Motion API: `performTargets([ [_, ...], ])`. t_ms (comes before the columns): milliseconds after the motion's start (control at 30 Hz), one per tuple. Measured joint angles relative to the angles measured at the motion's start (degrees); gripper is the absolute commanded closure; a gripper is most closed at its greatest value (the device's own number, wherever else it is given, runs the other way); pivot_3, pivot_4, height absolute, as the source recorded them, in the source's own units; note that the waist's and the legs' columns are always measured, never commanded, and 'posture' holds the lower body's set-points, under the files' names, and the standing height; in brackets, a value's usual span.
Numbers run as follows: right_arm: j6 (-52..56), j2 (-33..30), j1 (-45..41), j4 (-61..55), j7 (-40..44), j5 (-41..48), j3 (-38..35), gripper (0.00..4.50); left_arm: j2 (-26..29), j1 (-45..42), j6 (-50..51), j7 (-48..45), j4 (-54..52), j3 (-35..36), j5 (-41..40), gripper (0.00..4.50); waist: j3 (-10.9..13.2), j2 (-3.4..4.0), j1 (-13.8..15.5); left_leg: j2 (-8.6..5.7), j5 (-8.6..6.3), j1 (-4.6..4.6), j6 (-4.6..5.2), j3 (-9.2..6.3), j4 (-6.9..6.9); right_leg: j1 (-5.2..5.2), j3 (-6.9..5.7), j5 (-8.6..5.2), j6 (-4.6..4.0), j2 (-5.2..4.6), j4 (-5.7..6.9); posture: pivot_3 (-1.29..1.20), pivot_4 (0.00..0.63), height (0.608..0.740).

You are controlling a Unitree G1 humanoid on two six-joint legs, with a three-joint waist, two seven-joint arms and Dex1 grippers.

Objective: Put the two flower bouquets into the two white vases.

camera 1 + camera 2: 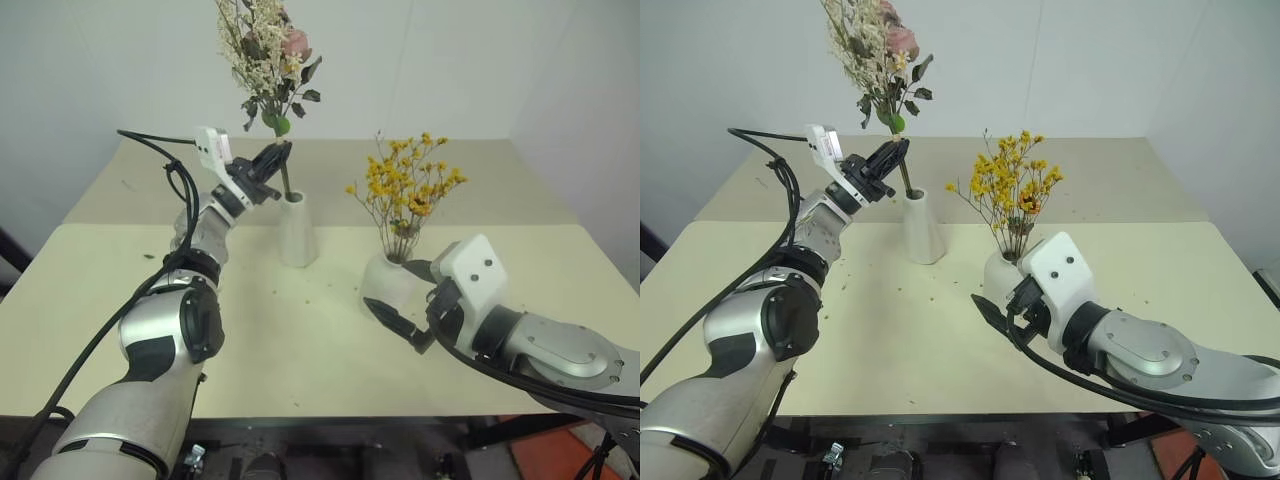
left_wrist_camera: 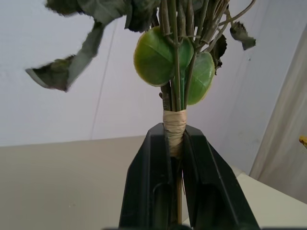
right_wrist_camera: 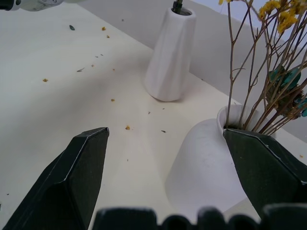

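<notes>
My left gripper (image 1: 272, 162) is shut on the taped stems (image 2: 174, 125) of the mixed bouquet (image 1: 266, 52) of pink roses, cream sprigs and green leaves. It holds the bunch upright over the tall slim white vase (image 1: 297, 235), and the stem ends reach down into the vase's mouth (image 3: 178, 6). The yellow-orange spray (image 1: 405, 185) stands in the squat white vase (image 1: 384, 281). My right gripper (image 3: 165, 133) is open, its two fingers straddling the squat vase (image 3: 206, 165), one finger close beside the rim.
Both vases stand mid-table on the beige tabletop (image 1: 300, 350). Small flower crumbs (image 3: 127, 127) are scattered on it. A white wall rises behind the table's far edge (image 1: 480, 142). The near edge (image 1: 330, 414) runs below my arms.
</notes>
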Motion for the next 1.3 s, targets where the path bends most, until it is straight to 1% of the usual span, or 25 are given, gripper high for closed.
performTargets([
  [467,-0.3,2.5,2.5,-0.7,4.9,-7.5,0.0,0.00,-1.2,0.4,-0.6,-2.0,0.0,-0.9,0.7,4.40,0.0,0.00,-0.1,0.00,0.00,0.00,0.00,0.00,0.00,-0.01,0.00,0.00,0.00,0.00,0.01,0.00,0.150,0.740],
  [700,-0.3,3.6,3.2,-1.0,7.1,-11.5,0.1,0.00,-0.7,0.6,-3.0,-2.1,0.0,-3.5,4.0,4.40,0.0,0.00,-0.1,0.00,0.00,0.02,0.00,0.00,0.00,-0.01,0.00,0.00,0.01,0.01,0.01,0.00,0.150,0.740],
  [900,-0.7,4.8,3.7,-1.0,9.2,-14.9,0.2,0.00,-0.7,2.2,-3.2,-2.0,0.0,-3.6,4.3,4.40,0.0,0.00,-0.1,0.00,0.00,0.02,0.00,0.00,0.00,-0.01,0.00,-0.01,0.01,0.01,0.02,0.00,0.150,0.740],
  [1200,-0.9,5.8,4.3,-1.0,12.0,-17.5,0.1,0.00,-0.3,2.5,-4.3,-2.1,0.0,-3.4,4.7,4.40,0.0,0.00,-0.1,0.00,0.00,0.04,0.00,0.00,0.00,0.00,0.00,-0.01,0.01,0.01,0.03,0.00,0.150,0.740],
  [1267,-0.9,5.8,4.4,-1.0,12.4,-18.1,0.1,0.00,-0.1,2.6,-4.2,-3.1,0.0,-3.4,4.6,3.68,0.0,0.00,-0.1,0.00,0.00,0.03,0.00,0.00,0.00,0.00,0.00,0.00,0.01,0.01,0.03,0.00,0.150,0.740],
  [1300,-0.9,5.8,4.4,-1.0,12.6,-18.2,0.1,0.00,0.0,2.6,-4.2,-3.5,0.0,-3.4,4.6,3.48,0.0,0.00,-0.1,0.00,0.00,0.03,0.00,0.00,0.00,-0.01,0.00,0.00,0.01,0.01,0.03,0.00,0.150,0.740],
])
